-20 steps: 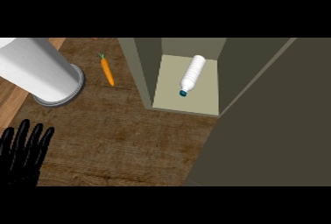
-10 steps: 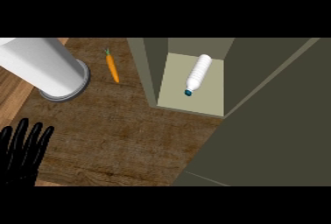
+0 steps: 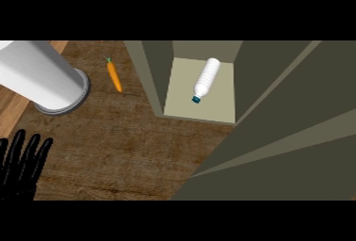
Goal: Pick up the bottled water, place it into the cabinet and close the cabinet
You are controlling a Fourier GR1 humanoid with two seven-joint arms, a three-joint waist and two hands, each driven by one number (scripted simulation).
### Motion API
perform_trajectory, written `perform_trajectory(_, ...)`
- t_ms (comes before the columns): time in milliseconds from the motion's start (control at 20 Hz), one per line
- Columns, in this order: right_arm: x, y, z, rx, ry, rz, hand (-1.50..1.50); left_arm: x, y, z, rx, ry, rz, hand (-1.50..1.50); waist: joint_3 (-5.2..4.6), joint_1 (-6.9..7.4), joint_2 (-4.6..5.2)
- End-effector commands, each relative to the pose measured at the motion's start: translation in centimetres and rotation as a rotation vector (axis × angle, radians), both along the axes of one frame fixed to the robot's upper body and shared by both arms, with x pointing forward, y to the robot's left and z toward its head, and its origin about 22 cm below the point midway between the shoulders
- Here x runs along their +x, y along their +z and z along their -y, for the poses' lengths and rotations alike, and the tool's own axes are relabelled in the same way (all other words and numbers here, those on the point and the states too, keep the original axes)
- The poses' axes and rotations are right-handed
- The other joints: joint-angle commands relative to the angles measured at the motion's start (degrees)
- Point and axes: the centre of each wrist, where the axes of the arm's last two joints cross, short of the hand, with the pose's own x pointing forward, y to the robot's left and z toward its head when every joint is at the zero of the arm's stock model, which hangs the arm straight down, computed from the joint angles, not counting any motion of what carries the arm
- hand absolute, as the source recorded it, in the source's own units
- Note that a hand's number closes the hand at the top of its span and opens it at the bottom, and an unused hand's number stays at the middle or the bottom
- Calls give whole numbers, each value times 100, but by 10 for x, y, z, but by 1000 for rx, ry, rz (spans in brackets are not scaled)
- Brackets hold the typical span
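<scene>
You've got the bottled water point(image 3: 206, 79) lying inside the cabinet point(image 3: 156, 80) — only closing remains; left hand point(image 3: 21, 164), well left of it, rests spread.

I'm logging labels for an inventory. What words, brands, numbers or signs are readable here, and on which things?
None can be read.
Water bottle in the cabinet: plain white, no label showing.
Carrot, white canister, counter: no writing.

Orange carrot point(image 3: 114, 77) lying on wooden counter point(image 3: 118, 150), near tall white cylinder point(image 3: 42, 77).
</scene>
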Motion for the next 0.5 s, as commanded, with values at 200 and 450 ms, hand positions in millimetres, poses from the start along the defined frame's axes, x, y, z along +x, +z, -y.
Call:
perform_trajectory(200, 68, -7, -16, 82, -339, -116, 150, 2, 0, -1, -9, -35, -7, -150, 21, 134, 24)
perform_trajectory(450, 126, 5, -39, 89, -441, -168, 150, 4, -1, -2, -22, -43, -10, -150, 44, 181, -6)
